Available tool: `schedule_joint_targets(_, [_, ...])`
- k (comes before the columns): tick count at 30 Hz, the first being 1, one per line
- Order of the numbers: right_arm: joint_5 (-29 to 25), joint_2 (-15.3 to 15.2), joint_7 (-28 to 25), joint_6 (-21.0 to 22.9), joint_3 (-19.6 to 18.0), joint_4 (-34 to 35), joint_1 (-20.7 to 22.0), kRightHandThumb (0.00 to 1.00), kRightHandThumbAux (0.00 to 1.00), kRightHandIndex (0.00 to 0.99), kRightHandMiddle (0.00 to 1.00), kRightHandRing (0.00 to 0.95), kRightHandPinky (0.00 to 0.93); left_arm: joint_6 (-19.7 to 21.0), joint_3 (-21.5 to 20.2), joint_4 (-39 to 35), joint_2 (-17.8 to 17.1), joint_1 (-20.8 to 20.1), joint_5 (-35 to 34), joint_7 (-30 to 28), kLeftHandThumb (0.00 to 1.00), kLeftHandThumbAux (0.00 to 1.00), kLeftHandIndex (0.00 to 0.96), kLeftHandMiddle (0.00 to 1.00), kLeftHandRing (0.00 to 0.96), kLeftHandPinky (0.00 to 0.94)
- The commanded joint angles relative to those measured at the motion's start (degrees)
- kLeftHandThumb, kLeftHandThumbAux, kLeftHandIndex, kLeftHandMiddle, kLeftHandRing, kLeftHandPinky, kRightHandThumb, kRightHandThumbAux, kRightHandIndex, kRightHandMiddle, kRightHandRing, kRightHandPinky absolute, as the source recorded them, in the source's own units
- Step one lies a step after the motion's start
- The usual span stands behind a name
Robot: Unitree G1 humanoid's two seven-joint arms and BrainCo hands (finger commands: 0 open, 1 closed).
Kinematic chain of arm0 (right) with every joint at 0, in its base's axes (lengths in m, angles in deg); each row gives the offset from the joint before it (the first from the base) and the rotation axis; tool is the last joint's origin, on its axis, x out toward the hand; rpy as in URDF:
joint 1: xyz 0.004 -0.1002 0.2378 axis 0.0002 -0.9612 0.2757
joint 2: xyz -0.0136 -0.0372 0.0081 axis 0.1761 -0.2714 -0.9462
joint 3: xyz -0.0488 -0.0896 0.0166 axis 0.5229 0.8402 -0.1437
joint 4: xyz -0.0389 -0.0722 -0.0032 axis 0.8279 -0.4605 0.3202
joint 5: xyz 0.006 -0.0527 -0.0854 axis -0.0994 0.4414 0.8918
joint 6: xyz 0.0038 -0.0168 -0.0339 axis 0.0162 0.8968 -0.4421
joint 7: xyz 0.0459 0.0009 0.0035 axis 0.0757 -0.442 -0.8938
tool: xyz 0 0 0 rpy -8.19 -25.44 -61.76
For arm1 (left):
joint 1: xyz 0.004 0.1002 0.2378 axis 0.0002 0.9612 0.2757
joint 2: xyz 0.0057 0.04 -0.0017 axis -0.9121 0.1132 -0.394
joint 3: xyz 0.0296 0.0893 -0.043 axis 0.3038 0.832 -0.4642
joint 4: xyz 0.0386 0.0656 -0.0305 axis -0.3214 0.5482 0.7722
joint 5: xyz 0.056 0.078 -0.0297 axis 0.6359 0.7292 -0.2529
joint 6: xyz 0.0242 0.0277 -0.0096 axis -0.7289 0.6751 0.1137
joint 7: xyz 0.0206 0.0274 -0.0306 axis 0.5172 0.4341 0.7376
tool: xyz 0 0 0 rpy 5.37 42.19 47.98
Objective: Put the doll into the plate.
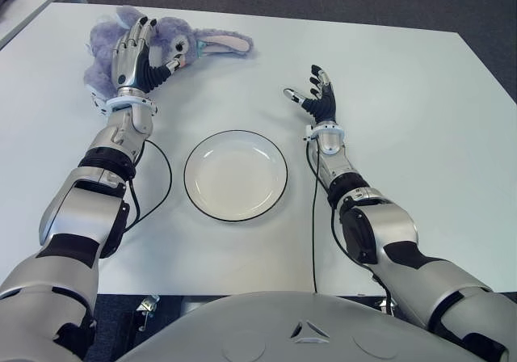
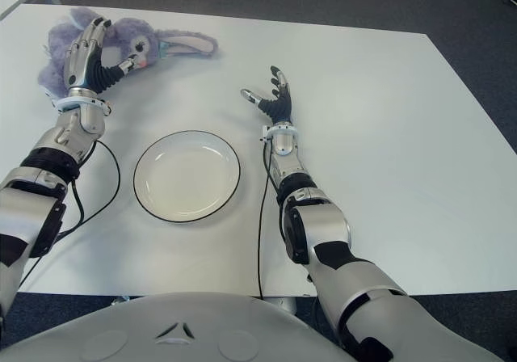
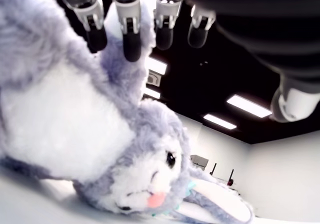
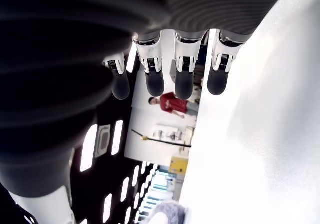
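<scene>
While doll (image 1: 174, 43) on table (image 1: 404, 95), left hand (image 1: 133, 55) fingers (image 3: 131, 41) seemingly touching, unclenched.

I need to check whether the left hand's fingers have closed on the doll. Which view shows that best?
The left wrist view: the fingers reach over the doll with the thumb standing apart, not closed. Both eye views show the left hand over the doll from behind, hiding the contact. The right wrist view shows only a purple scrap.
</scene>
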Motion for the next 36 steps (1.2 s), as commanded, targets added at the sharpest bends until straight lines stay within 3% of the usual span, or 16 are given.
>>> schedule_joint_targets(1, [-0.5,2.2,-0.7,6.4,-0.4,-8.2,-12.6,0.031,0.771,0.107,0.096,0.085,0.097,2.0,3.2,0.8,-0.7,-1.7,4.0,2.6,0.280,0.362,0.000,0.000,0.000,0.000])
schedule_joint_targets(13, [-0.6,2.6,-0.6,6.6,-0.7,-8.2,-12.6,0.036,0.773,0.111,0.102,0.092,0.097,7.1,3.3,-15.4,-0.5,4.6,5.2,0.1,0.285,0.355,0.000,0.000,0.000,0.000])
schedule_joint_targets(22, [-0.4,2.6,-0.5,6.5,-0.7,-8.2,-12.5,0.035,0.769,0.109,0.101,0.094,0.101,16.3,2.8,-31.3,2.5,13.8,3.7,-6.7,0.245,0.357,0.000,0.000,0.028,0.083])
schedule_joint_targets(26, [-0.3,2.5,-0.6,6.5,-0.8,-8.2,-12.6,0.035,0.763,0.108,0.101,0.095,0.103,18.4,2.5,-33.9,2.9,14.9,4.5,-7.2,0.242,0.356,0.000,0.000,0.031,0.075])
schedule_joint_targets(30, [-0.3,2.5,-0.7,6.5,-0.8,-8.2,-12.6,0.032,0.755,0.107,0.100,0.089,0.098,20.7,2.8,-35.2,2.9,15.3,7.1,-5.4,0.259,0.341,0.000,0.000,0.009,0.003])
schedule_joint_targets(36, [-0.2,2.5,-1.0,6.5,-0.8,-8.3,-12.6,0.030,0.752,0.108,0.101,0.088,0.097,24.6,3.5,-37.5,2.4,15.4,11.1,-4.5,0.270,0.338,0.000,0.000,0.000,0.000])
